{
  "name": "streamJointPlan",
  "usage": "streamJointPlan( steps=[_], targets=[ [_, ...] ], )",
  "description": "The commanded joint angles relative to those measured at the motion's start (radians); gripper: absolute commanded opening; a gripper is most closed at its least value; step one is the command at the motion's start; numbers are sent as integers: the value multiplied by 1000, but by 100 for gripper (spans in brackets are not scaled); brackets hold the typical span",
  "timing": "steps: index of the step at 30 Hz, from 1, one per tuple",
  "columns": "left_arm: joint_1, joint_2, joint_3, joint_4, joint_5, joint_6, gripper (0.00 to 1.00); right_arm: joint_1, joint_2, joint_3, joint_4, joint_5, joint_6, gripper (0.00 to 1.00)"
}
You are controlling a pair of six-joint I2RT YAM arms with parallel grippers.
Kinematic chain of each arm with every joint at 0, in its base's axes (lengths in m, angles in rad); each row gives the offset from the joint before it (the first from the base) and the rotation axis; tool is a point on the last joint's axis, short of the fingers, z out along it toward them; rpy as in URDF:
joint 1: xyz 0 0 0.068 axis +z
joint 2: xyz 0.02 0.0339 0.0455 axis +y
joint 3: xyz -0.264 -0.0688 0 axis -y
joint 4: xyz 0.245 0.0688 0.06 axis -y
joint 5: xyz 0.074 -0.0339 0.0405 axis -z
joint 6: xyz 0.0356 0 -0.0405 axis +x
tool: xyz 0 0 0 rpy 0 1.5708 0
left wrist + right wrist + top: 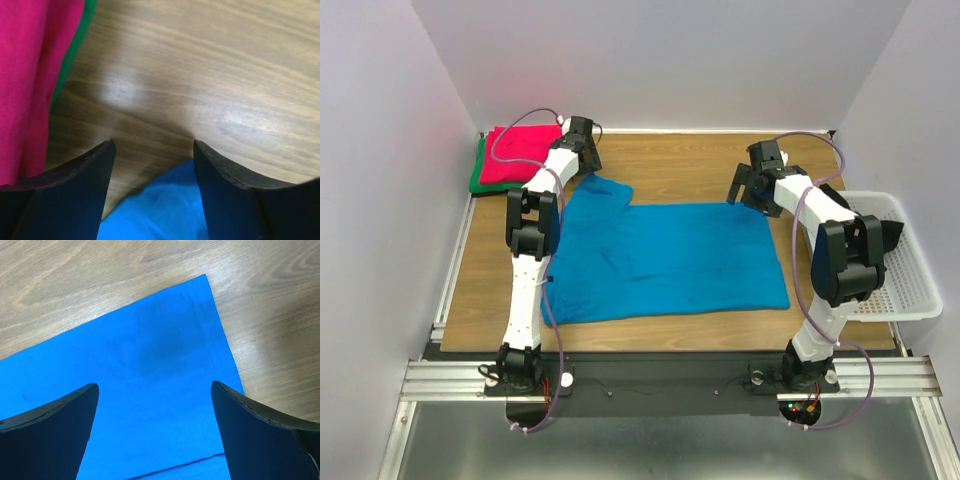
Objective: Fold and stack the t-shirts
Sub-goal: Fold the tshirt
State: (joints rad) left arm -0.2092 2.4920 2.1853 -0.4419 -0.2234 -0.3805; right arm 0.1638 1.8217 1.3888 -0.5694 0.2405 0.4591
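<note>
Top view: your blue t-shirt (665, 262) lies spread flat mid-table (480, 290). The red t-shirt (520, 152) sits folded on the green t-shirt (477, 180), far left.
Left wrist: your left gripper (153, 144) is parted and empty, blue cloth below.
Right wrist: your right gripper (154, 385) is parted and empty, over the blue shirt's corner.
</note>
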Motion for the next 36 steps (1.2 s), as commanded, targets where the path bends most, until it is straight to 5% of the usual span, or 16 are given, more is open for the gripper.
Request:
streamJointPlan(
  steps=[1, 11, 19, 22, 26, 36],
  targets=[
    [-7, -29, 2, 29, 31, 41, 73, -7, 4, 38, 8, 25, -8, 100],
    [-19, 5, 19, 31, 90, 68, 61, -13, 11, 33, 8, 60, -4, 100],
    [-44, -25, -19, 35, -11, 152, 41, -21, 30, 47, 8, 86, -5, 100],
    [-50, -33, -27, 37, -13, 172, 40, -30, 51, 76, 8, 88, -4, 100],
    [-61, -35, -44, 49, -36, 184, 2, -46, 85, 116, 3, 79, -5, 100],
    [-61, -113, -140, 118, -48, 190, 0, -58, 201, 223, -3, 117, -27, 100]
  ],
)
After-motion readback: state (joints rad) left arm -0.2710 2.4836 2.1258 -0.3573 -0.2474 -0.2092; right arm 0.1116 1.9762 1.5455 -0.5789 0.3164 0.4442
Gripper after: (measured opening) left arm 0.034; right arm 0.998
